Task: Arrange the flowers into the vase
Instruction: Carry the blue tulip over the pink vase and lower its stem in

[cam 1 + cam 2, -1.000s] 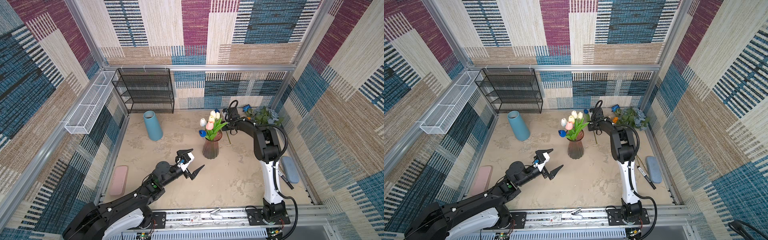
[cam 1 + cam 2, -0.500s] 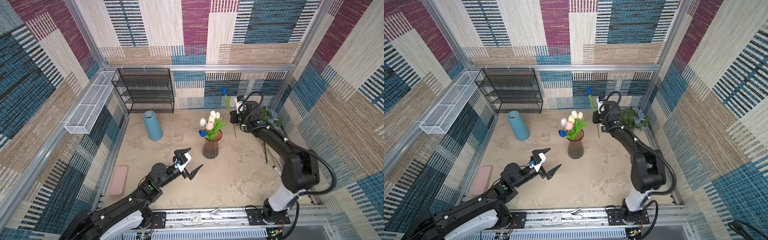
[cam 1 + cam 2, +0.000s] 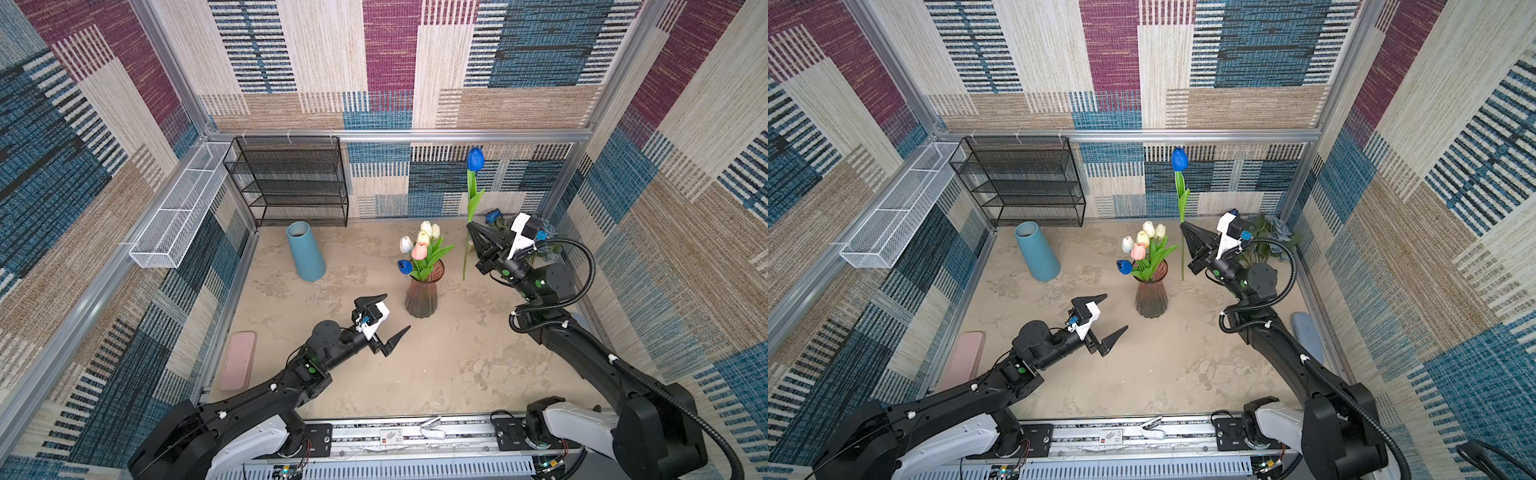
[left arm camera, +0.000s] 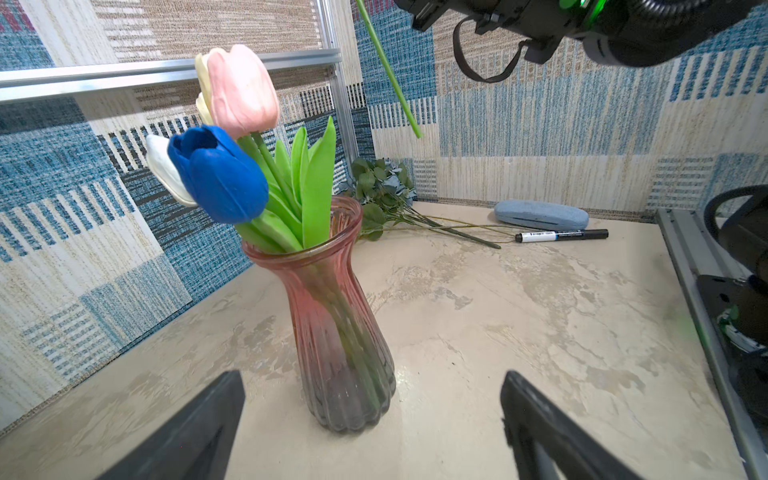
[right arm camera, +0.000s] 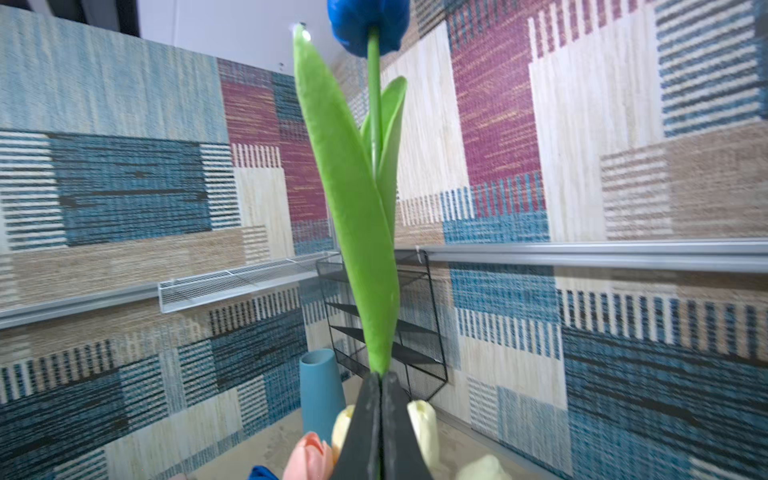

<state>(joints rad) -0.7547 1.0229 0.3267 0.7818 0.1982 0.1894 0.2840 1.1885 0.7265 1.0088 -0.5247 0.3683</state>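
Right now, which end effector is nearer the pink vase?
Left. The left end effector hovers open and low, just short of the pink vase, facing it. The right end effector is raised beside it, shut on a blue tulip.

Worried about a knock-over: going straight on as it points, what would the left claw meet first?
Most likely the pink glass vase, standing centred ahead of the open left claw in its wrist view; depth unclear.
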